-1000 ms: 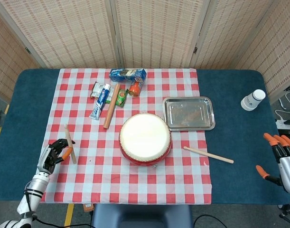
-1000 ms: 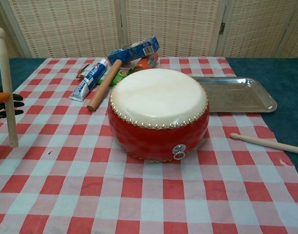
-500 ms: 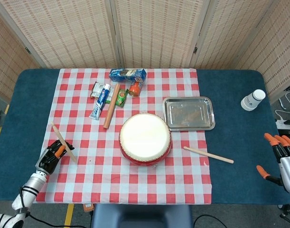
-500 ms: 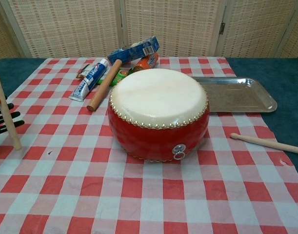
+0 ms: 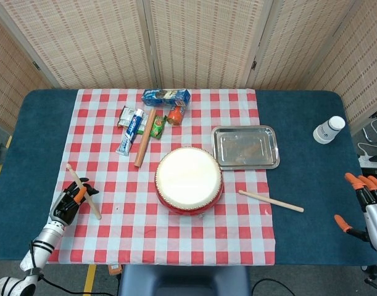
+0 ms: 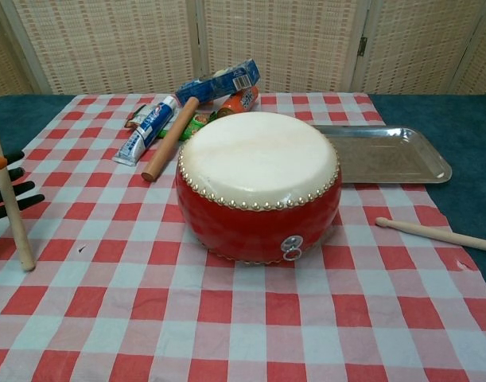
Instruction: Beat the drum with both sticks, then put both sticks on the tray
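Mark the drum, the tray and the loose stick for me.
drum (image 5: 188, 177), head view, middle of the white skin.
tray (image 5: 275, 148), head view, right rim.
loose stick (image 6: 437, 233), chest view, mid-shaft, lying on the cloth right of the drum.

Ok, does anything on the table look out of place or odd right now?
Mildly. A white plastic bottle stands upright on the blue table, right of the silver metal tray. One wooden drumstick lies loose by the red drum. Nothing looks spilled or damaged.
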{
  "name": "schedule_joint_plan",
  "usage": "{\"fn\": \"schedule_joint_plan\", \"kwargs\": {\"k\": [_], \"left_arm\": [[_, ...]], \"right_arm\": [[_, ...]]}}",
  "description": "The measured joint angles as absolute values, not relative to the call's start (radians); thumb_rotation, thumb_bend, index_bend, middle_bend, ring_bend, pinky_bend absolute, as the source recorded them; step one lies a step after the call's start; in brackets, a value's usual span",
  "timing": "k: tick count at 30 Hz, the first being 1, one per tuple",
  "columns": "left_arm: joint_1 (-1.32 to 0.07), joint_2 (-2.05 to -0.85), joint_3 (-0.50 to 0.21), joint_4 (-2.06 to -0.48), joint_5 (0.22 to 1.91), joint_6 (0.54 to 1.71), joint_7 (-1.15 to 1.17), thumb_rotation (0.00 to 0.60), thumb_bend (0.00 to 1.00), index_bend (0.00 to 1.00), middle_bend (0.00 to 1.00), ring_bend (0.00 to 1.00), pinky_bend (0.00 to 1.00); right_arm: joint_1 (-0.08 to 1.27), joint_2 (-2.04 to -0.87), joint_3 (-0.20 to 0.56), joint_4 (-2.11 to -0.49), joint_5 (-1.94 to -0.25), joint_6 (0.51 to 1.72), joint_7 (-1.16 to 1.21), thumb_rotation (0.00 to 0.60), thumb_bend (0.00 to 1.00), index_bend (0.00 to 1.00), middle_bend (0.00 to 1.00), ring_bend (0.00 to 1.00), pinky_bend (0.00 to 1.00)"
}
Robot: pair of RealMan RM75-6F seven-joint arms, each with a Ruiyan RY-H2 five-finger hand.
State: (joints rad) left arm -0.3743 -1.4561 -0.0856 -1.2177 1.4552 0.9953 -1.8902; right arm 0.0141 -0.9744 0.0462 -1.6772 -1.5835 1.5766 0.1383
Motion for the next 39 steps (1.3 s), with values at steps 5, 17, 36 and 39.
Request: {"fn": "schedule_joint_plan", "kwargs": {"k": [5, 17, 36, 39], "left_arm": [[-0.362, -1.457, -0.087, -1.232, 1.455, 1.032, -1.826, 0.593, 0.37, 0.48, 0.62, 0.52, 0.45], [-0.326, -1.471, -0.038, -1.239, 1.538, 1.175, -1.622, 0.532, 0.36, 0.55, 0.66, 0.55, 0.51], [-0.322, -1.529, 0.043, -1.137, 1.605, 1.238, -1.604, 0.526, 0.35, 0.59, 0.69, 0.56, 0.52], [-0.322, -1.538, 0.050, -1.121, 1.603, 1.238, -1.611, 0.529, 0.35, 0.59, 0.71, 0.57, 0.52]], "right_arm": [[0.014, -0.976, 0.046, -1.676, -1.587, 1.577, 0.138, 0.600, 0.16, 0.00, 0.14, 0.00, 0.09], [0.017, -0.977, 0.046, -1.677, -1.595, 1.580, 0.138, 0.600, 0.16, 0.00, 0.14, 0.00, 0.09], [0.020, -0.976, 0.048, -1.686, -1.595, 1.580, 0.130, 0.600, 0.16, 0.00, 0.14, 0.00, 0.10], [0.020, -0.976, 0.047, -1.687, -1.594, 1.579, 0.131, 0.600, 0.16, 0.00, 0.14, 0.00, 0.10]]}}
